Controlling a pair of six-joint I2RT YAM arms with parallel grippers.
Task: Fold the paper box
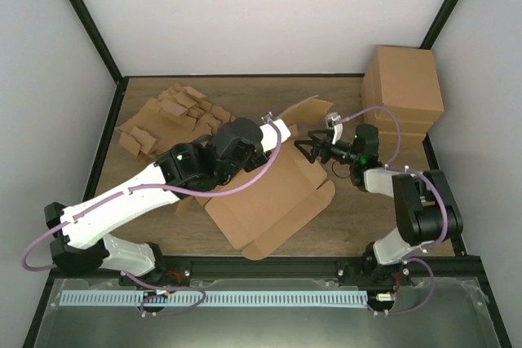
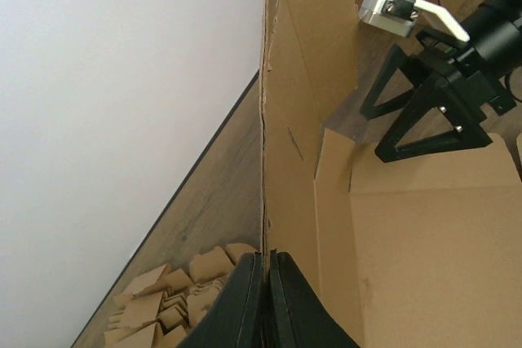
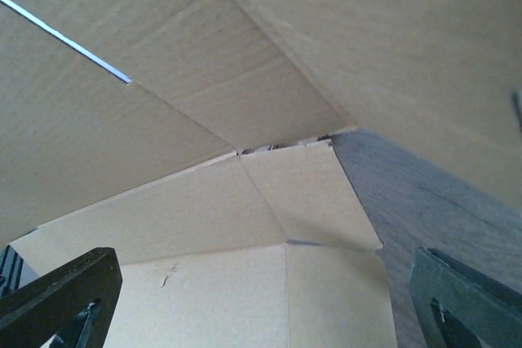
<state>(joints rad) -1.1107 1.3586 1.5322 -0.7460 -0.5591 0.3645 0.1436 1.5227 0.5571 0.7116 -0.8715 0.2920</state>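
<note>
While the paper box (image 1: 269, 201) lies opened out near the middle of the worktop (image 1: 351, 219), its far panel stands raised. The left hand (image 2: 267, 270) is clenched on the edge of that raised panel; the left wrist view shows both fingers pressed together with the thin cardboard edge running upright between them. The right hand (image 1: 306, 151) is released, its two fingers spread wide and pointing at the box's right side flap. The right wrist view shows cardboard folds filling the space ahead of the spread fingers, with nothing between them; contact with the flap cannot be told. A heap of cardboard blanks (image 1: 171, 116) lies at the far left of the worktop. A stack of boxes (image 1: 404, 87) stands at the far right corner, apart from the paper box.
</note>
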